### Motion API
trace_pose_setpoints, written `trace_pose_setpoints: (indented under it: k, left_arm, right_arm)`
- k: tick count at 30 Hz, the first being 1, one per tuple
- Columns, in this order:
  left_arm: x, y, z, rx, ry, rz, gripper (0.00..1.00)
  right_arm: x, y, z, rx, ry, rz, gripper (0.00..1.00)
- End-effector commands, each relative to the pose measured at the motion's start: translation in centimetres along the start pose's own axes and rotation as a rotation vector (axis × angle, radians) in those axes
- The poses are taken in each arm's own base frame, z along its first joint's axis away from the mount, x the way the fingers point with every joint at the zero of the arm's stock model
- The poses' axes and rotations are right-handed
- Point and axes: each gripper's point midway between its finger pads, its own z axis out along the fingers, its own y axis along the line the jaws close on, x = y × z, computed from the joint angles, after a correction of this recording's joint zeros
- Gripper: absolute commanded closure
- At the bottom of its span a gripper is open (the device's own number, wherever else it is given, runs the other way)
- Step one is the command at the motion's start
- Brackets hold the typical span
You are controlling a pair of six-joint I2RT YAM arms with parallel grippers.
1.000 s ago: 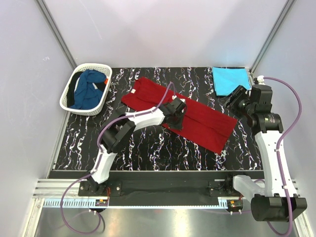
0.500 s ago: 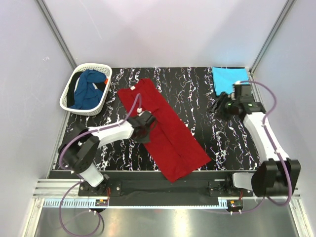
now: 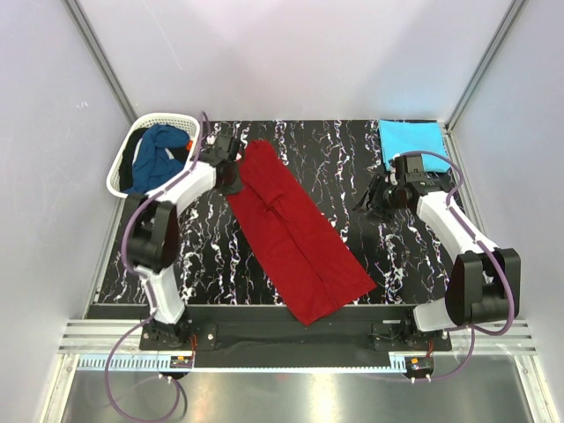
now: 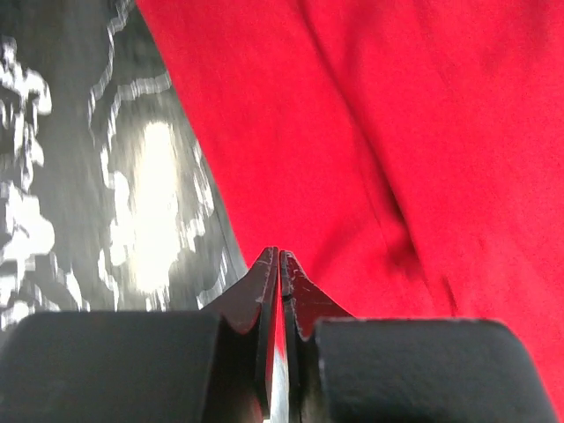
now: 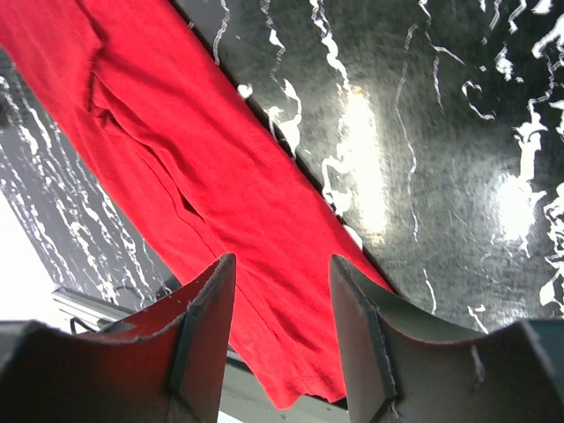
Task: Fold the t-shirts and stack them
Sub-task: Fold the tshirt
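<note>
The red t-shirt [image 3: 295, 229] lies flat, slanting across the table [image 3: 397, 256]. At its far left edge the left gripper [image 4: 278, 254] is closed to a thin slit; whether it pinches cloth I cannot tell. The right gripper [image 5: 282, 260] hangs open and empty, right of the shirt.

Can't tell if left gripper [image 4: 279, 257] pinches red t-shirt [image 4: 397, 132], cropped at pic edges
</note>
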Motion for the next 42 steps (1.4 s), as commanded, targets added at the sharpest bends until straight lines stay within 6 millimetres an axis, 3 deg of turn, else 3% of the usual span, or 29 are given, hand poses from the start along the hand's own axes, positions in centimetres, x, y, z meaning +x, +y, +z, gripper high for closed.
trace_pose_setpoints:
  k: [1, 4, 7, 10, 11, 12, 14, 15, 17, 18, 19, 20, 21, 22, 24, 26, 27, 28, 29, 30, 31, 32, 33, 34, 35, 36, 38, 40, 42]
  left_arm:
    - [-0.6, 0.2, 2.7, -0.026, 0.049, 0.044, 0.92]
    - [-1.0, -0.4, 5.6, -0.035, 0.086, 0.057, 0.92]
    - [-2.4, -0.7, 6.9, -0.039, 0.087, 0.051, 0.91]
    - [-2.3, -0.6, 10.0, -0.042, 0.135, 0.041, 0.9]
    - [-2.5, -1.0, 10.5, -0.017, 0.145, 0.038, 0.89]
    - [-4.3, -1.7, 10.5, 0.011, 0.115, 0.033, 0.89]
    - [-4.5, -2.7, 12.2, 0.049, 0.13, 0.044, 0.88]
    - [-6.7, -3.8, 11.8, 0.082, 0.084, 0.05, 0.87]
    - [-6.8, -4.9, 13.6, 0.124, 0.099, 0.051, 0.84]
    - [-9.2, -5.9, 13.3, 0.158, 0.045, 0.041, 0.83]
    - [-8.8, -6.0, 14.9, 0.167, 0.062, 0.033, 0.82]
    - [-9.2, -6.8, 15.1, 0.217, 0.061, 0.028, 0.82]
    - [-11.4, -8.3, 14.7, 0.275, 0.003, 0.031, 0.81]
    - [-11.1, -9.2, 15.7, 0.328, 0.005, 0.039, 0.81]
    - [-11.8, -12.5, 14.6, 0.514, -0.019, 0.081, 0.8]
    - [-12.8, -13.7, 12.2, 0.575, -0.055, 0.134, 0.8]
    - [-12.3, -13.9, 11.7, 0.577, -0.052, 0.154, 0.78]
    - [-14.1, -14.3, 8.1, 0.597, -0.112, 0.175, 0.77]
    - [-14.6, -14.2, 6.7, 0.591, -0.141, 0.187, 0.76]
    - [-13.6, -13.3, 6.5, 0.566, -0.125, 0.183, 0.76]
    - [-15.7, -13.5, 2.1, 0.581, -0.207, 0.194, 0.74]
    - [-16.2, -12.9, 0.7, 0.558, -0.233, 0.192, 0.73]
    - [-15.0, -12.1, 0.4, 0.536, -0.208, 0.182, 0.72]
    - [-16.0, -11.8, -3.5, 0.543, -0.264, 0.175, 0.66]
    - [-15.7, -11.0, -4.5, 0.511, -0.275, 0.163, 0.64]
    - [-13.9, -10.1, -6.5, 0.481, -0.261, 0.163, 0.63]
    - [-11.5, -8.9, -8.0, 0.411, -0.254, 0.194, 0.6]
    - [-6.6, -8.2, -9.7, 0.397, -0.197, 0.207, 0.58]
    - [-1.2, -7.7, -10.6, 0.426, -0.114, 0.187, 0.56]
  right_arm:
    - [-2.8, 3.0, -1.5, -0.093, -0.101, -0.053, 0.46]
    - [-4.3, 3.8, -1.5, -0.109, -0.142, -0.052, 0.46]
    - [-5.5, 4.2, -1.2, -0.108, -0.173, -0.038, 0.46]
    - [-6.7, 4.9, -1.1, -0.132, -0.208, -0.024, 0.46]
    - [-6.9, 5.1, -0.9, -0.135, -0.213, -0.013, 0.46]
    - [-7.1, 4.9, -0.6, -0.126, -0.212, -0.004, 0.46]
    - [-7.8, 4.8, -0.4, -0.113, -0.233, 0.004, 0.46]
    - [-8.1, 4.6, 0.1, -0.099, -0.235, 0.008, 0.46]
    - [-9.1, 4.8, 0.2, -0.098, -0.259, 0.0, 0.46]
    - [-9.3, 4.6, 0.8, -0.093, -0.254, 0.003, 0.46]
    - [-9.9, 5.0, 0.9, -0.104, -0.269, -0.004, 0.46]
    - [-10.1, 5.1, 1.3, -0.108, -0.265, -0.005, 0.45]
    - [-10.1, 4.7, 2.2, -0.098, -0.246, 0.001, 0.46]
    - [-10.3, 5.0, 2.5, -0.106, -0.242, -0.005, 0.45]
    - [-9.9, 4.8, 3.7, -0.116, -0.198, -0.007, 0.46]
    - [-9.3, 4.9, 4.1, -0.132, -0.168, -0.011, 0.45]
    - [-9.1, 4.7, 4.2, -0.129, -0.159, -0.004, 0.45]
    - [-8.6, 4.3, 4.3, -0.12, -0.152, 0.002, 0.45]
    - [-8.5, 4.1, 4.1, -0.112, -0.16, 0.01, 0.45]
    - [-8.1, 3.9, 4.0, -0.105, -0.156, 0.01, 0.45]
    - [-7.1, 3.1, 4.2, -0.078, -0.124, 0.026, 0.45]
    - [-6.5, 2.6, 4.1, -0.057, -0.112, 0.04, 0.45]
    - [-5.9, 2.2, 3.8, -0.046, -0.1, 0.052, 0.45]
    - [-4.9, 1.8, 3.7, -0.031, -0.07, 0.064, 0.46]
    - [-3.4, 0.6, 3.9, 0.002, -0.039, 0.081, 0.47]
    - [-2.5, 0.5, 3.5, 0.009, -0.032, 0.079, 0.47]
    - [0.4, -1.6, 3.5, 0.057, 0.029, 0.102, 0.47]
    - [3.0, -2.6, 3.1, 0.062, 0.069, 0.117, 0.47]
    - [4.6, -2.2, 2.7, 0.031, 0.105, 0.124, 0.48]
